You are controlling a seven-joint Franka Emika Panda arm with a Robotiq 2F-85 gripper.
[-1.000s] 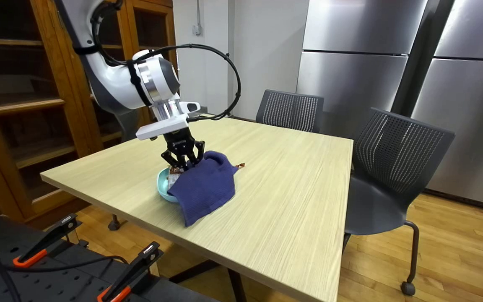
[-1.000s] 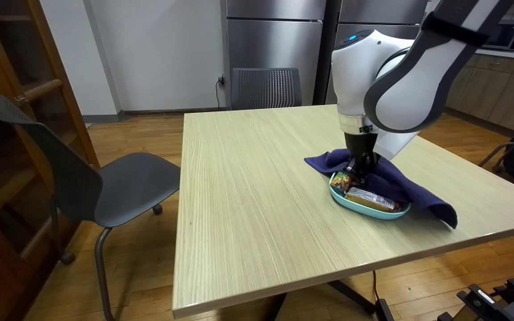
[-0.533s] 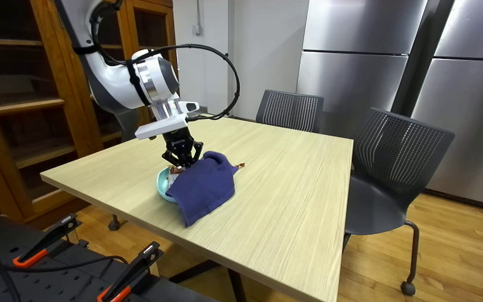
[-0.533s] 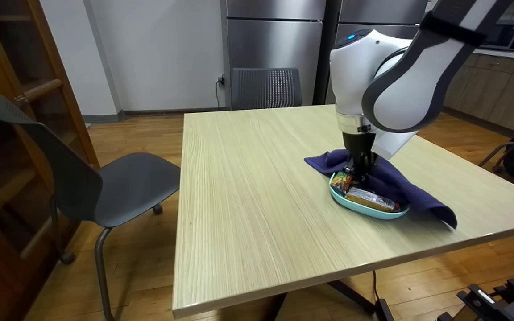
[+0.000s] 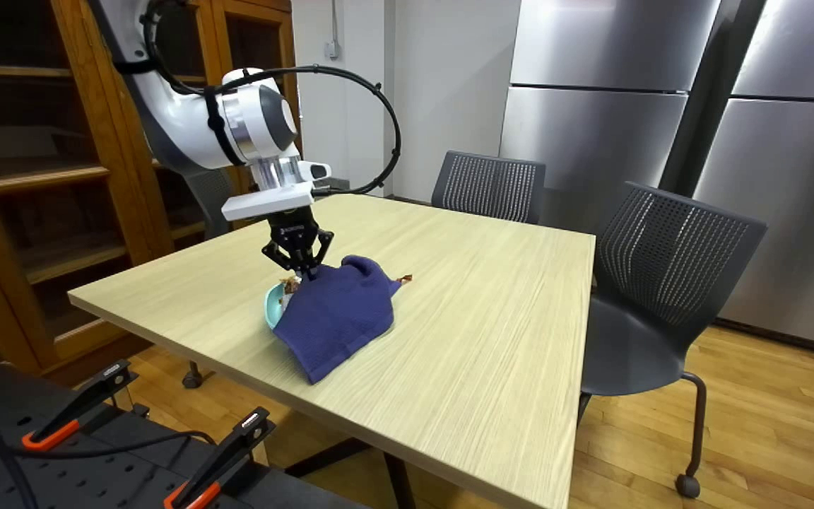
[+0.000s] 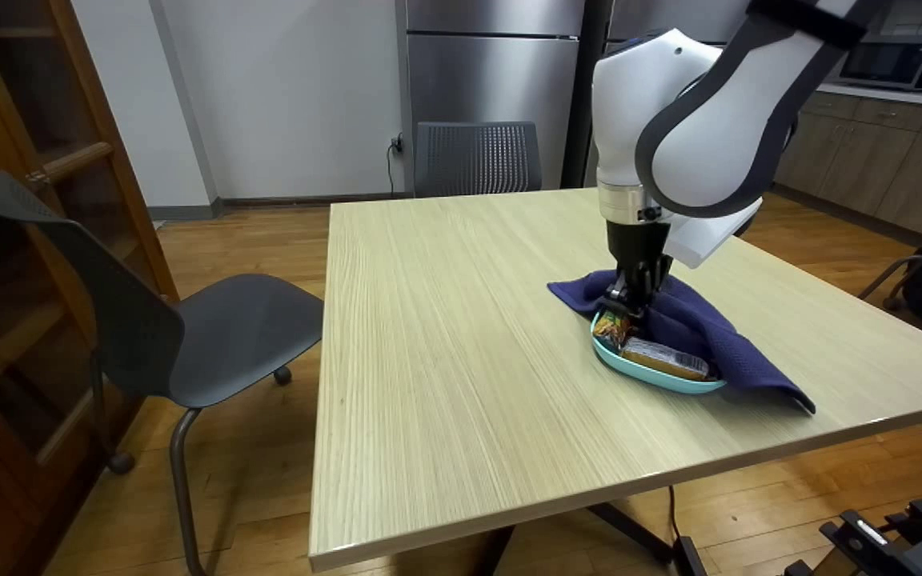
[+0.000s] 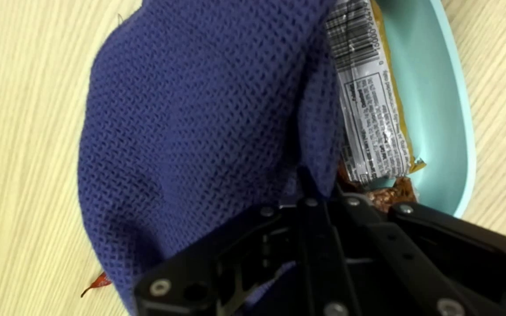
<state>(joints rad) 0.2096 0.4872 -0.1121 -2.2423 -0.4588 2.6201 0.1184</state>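
My gripper (image 7: 321, 186) is shut on an edge of a dark blue-purple knit cloth (image 7: 209, 101). A fold of the cloth stands pinched between the fingertips. The cloth drapes over part of a light teal bowl (image 7: 457, 87) and onto the table; it shows in both exterior views (image 5: 343, 314) (image 6: 693, 320). In the bowl lie a silver-and-gold wrapped bar (image 7: 371, 109) and a brown shiny wrapper (image 7: 391, 193). An orange-green packet (image 6: 612, 326) lies at the bowl's far end, under the gripper (image 6: 627, 310). The cloth hides the rest of the bowl.
A red-brown wrapper tip (image 5: 405, 278) pokes out from under the cloth on the wooden table (image 5: 478, 339). The bowl sits near a table edge. Grey chairs (image 5: 651, 311) (image 6: 213, 336) stand round the table. A black cable loops from the arm.
The gripper closed on the cloth, then rose a little and shifted left in an exterior view. The held cloth edge moved with it and covers slightly more of the bowl.
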